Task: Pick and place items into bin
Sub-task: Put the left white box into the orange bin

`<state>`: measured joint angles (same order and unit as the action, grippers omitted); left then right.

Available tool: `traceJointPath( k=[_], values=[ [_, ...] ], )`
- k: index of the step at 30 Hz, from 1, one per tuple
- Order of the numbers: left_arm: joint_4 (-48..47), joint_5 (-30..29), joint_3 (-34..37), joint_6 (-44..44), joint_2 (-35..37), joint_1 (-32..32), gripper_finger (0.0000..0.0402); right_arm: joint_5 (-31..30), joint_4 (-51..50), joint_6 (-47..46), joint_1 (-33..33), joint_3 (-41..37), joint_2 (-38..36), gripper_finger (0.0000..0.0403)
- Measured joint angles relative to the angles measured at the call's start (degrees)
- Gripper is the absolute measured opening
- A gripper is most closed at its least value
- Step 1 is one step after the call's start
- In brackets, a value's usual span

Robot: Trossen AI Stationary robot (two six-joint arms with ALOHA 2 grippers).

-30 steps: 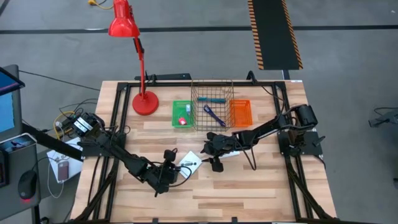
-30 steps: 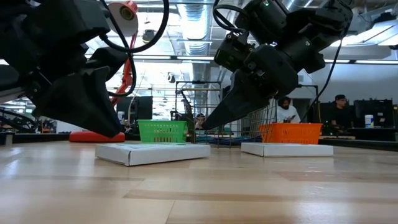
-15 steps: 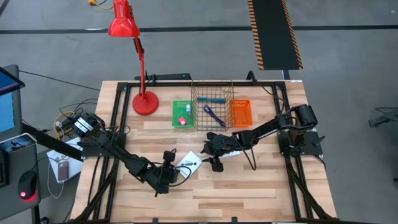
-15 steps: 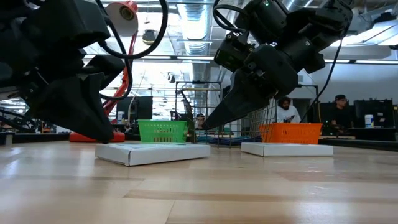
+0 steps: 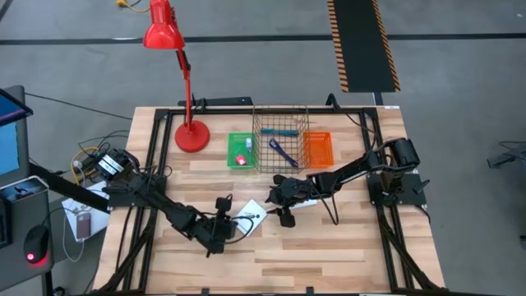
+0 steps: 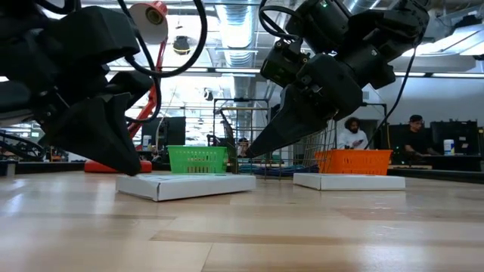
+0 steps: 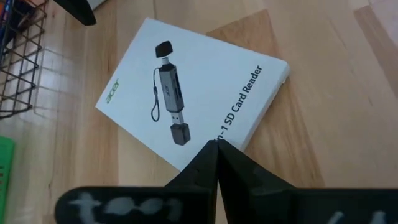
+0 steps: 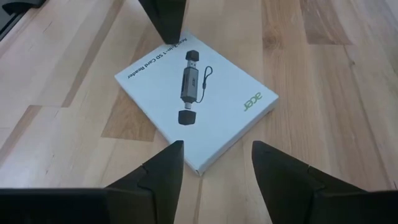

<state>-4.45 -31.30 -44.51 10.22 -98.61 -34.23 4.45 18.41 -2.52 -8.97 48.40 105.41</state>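
On the wooden table point(image 5: 329, 247), in front of the wire basket point(image 5: 280, 146), the right gripper point(image 5: 271, 200) hung with fingers spread and the left gripper point(image 5: 233, 227) with fingers pressed together beside the white SD card reader box point(image 5: 249, 213).

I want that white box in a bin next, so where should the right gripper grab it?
Probably take the white box across its narrower width, by its two long edges, coming down from above. It lies flat on the table, too thin to pinch sideways. The right gripper is open at one corner; the left gripper is shut.
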Motion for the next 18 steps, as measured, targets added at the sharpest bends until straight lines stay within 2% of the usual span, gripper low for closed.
traceJointPath(
  k=[5,12,18],
  values=[
    [0.5,0.3,-0.1,0.0,-1.1,0.2,0.0000,0.0,0.0,0.0,0.0,0.0,0.0,0.0184],
    [6.6,-1.1,-0.5,0.6,-7.4,0.2,0.0000,0.0,-0.1,0.0,0.0,0.0,0.0,0.0187],
    [7.0,-0.9,-0.4,3.2,-7.7,-0.3,0.0000,0.0,0.0,0.0,0.0,0.0,0.0,0.0185]
  ],
)
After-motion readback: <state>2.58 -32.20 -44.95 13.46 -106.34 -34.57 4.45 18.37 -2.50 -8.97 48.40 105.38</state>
